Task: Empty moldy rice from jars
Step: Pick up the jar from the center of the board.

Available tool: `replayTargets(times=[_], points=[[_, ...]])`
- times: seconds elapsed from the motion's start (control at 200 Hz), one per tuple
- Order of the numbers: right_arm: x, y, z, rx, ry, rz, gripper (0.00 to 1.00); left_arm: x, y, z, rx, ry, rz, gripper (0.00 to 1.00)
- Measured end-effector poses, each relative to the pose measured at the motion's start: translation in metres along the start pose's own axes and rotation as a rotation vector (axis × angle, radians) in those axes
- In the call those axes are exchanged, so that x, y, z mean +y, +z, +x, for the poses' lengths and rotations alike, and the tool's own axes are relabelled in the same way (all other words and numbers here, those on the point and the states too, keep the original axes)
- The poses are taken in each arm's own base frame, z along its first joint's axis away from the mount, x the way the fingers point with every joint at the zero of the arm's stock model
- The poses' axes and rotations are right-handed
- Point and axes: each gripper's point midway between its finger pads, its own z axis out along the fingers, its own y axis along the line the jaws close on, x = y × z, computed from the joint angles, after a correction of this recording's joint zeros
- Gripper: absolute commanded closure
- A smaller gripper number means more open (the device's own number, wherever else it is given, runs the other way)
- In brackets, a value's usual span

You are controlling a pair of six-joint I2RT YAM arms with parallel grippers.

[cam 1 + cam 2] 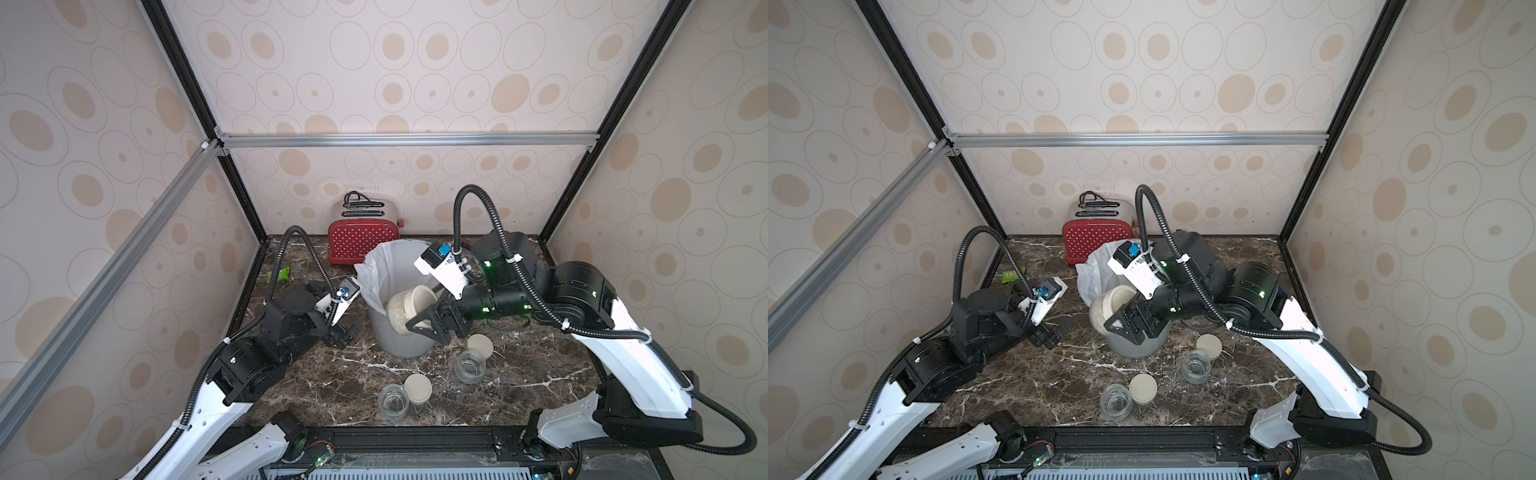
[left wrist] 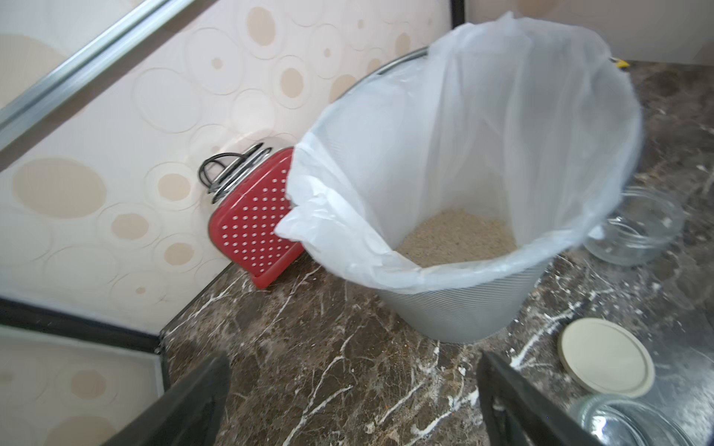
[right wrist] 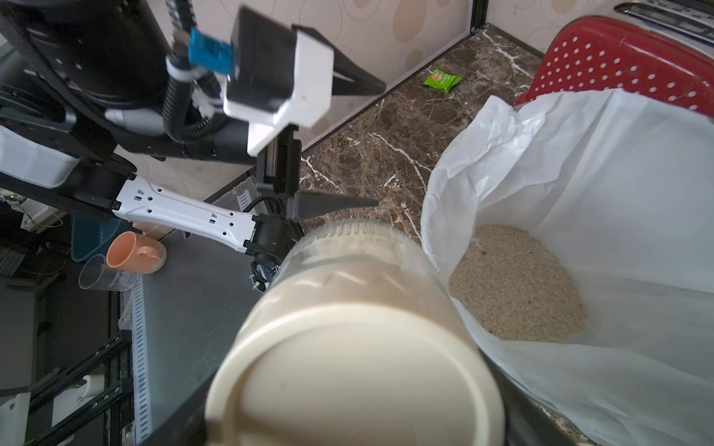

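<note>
The right gripper is clamped on a jar, with its black fingers closed around the lid end. The jar hangs in the air tipped onto its side, over the near right part of the bin's rim. Its cream lid is on and faces back toward the right arm, and its glass end points left. Pale rice shows through the glass of the held jar.

Below it stands the grey bin with a white liner folded loosely over the rim. A loose heap of rice lies on the bottom of the liner, seen in both wrist views.

The left gripper is spread wide and holds nothing. It hangs high over bare counter just left of the bin and points toward it.

Two open jars stand upright on the near side of the dark marbled counter. The nearer empty jar is near the front edge, with a loose lid lying flat just beside it on the right. The right empty jar stands near the bin's base, under the right arm. A second loose lid lies just beyond it.

Against the far wall, behind the bin and a little to its left, stands a red toaster with white dots. A small green packet lies on the counter at the far left, by the side wall.
</note>
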Motion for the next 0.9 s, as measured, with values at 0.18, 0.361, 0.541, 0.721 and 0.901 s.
replayTargets(times=[0.18,0.361,0.541,0.721,0.901], points=[[-0.002,-0.001,-0.017,-0.029,-0.003,-0.014,0.52,-0.029,0.004,-0.012,-0.060,0.075,0.167,0.01],[-0.011,0.020,-0.017,0.016,0.021,-0.028,0.52,-0.038,-0.005,-0.041,-0.200,0.094,0.235,0.01],[-0.012,0.032,-0.017,0.037,0.035,-0.056,0.53,-0.041,-0.018,-0.070,-0.344,0.101,0.267,0.01],[-0.007,0.034,-0.020,0.031,0.033,-0.091,0.53,-0.050,-0.018,-0.082,-0.400,0.094,0.332,0.01],[-0.004,0.041,-0.018,0.051,0.039,-0.122,0.54,-0.057,-0.008,-0.089,-0.413,0.083,0.378,0.01]])
